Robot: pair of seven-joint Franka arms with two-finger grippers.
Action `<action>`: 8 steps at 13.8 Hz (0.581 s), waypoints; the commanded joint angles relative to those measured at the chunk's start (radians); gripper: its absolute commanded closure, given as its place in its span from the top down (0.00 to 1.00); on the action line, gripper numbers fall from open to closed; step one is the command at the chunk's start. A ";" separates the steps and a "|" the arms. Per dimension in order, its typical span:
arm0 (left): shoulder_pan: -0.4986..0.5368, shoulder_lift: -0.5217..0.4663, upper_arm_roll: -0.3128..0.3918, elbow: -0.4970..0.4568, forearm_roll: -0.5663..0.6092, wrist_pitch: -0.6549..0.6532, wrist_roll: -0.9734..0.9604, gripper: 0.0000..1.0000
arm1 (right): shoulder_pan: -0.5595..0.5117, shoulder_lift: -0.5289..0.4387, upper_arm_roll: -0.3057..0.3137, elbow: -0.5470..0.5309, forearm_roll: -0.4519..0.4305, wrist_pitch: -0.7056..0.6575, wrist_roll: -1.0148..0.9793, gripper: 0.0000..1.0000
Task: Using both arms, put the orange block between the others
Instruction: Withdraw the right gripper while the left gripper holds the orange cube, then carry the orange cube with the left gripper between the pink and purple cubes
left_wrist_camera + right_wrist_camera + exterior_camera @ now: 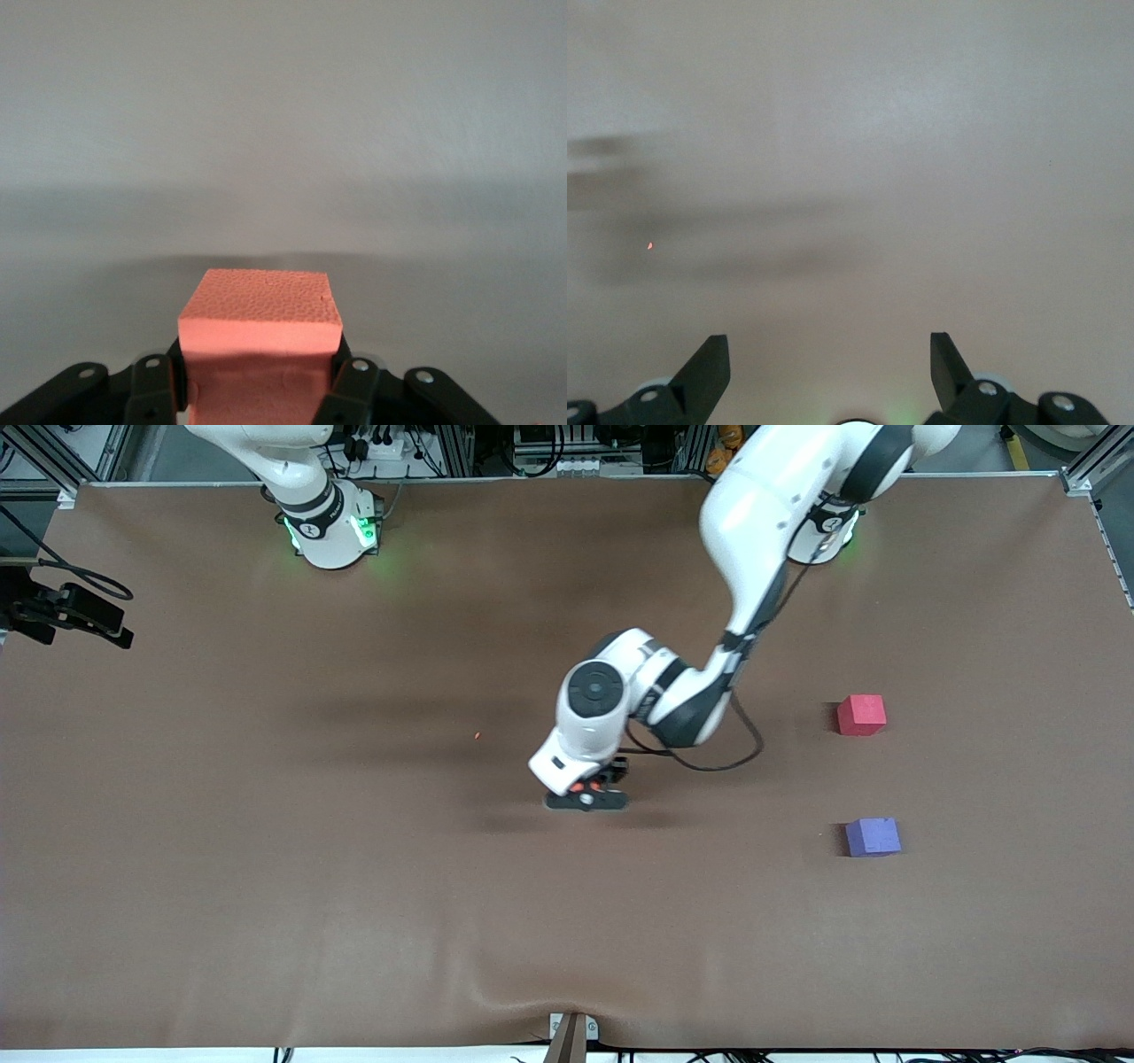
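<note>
Table: brown mat, spanning the whole front view.

Left arm: white, reaching from its base to mid-table.

Left gripper: low at the table's middle, fingers clamped on the orange block, pressing two opposite sides.

Right gripper: raised over bare mat, jaws spread wide, holding nothing; that arm waits.

Red cube: toward the left arm's end of the table, well apart from the left gripper.

Purple cube: nearer the front camera than the red cube, a gap between them.

Orange fleck: on the mat, near the left gripper.
</note>
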 commanded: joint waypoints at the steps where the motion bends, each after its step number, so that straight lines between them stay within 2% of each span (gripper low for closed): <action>1: 0.089 -0.153 -0.008 -0.038 0.021 -0.126 0.063 0.00 | 0.002 -0.018 -0.004 -0.014 0.014 -0.012 0.010 1.00; 4: 0.213 -0.261 -0.014 -0.040 0.003 -0.212 0.198 0.00 | -0.003 -0.018 -0.007 -0.014 0.014 -0.024 0.000 1.00; 8: 0.347 -0.322 -0.015 -0.043 -0.034 -0.315 0.309 0.00 | -0.012 -0.018 -0.008 -0.014 0.014 -0.027 -0.003 1.00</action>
